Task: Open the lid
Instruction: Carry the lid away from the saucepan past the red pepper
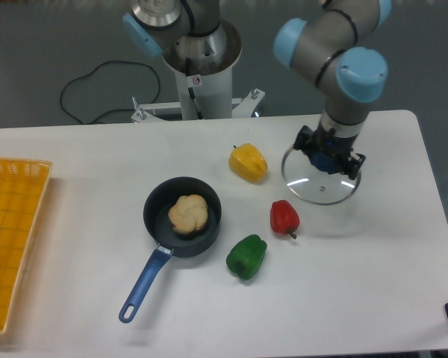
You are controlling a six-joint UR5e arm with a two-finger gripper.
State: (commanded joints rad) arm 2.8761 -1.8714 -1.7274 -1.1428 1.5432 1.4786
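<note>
white table (403, 298) | grey floor (30, 45) | black cable (97, 82)

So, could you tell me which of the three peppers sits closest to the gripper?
The red pepper, just below-left of the gripper and the lid; the yellow pepper is a bit farther, the green pepper farthest.

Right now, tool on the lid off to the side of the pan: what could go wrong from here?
1. The lid is glass, and it is held up off the table; releasing it from any height could chip it.
2. The red pepper sits close to the lid's rim; a sideways shift while lowering may knock it.
3. The tool hides the knob, so how firm its hold is can't be confirmed; the lid may slip.
</note>
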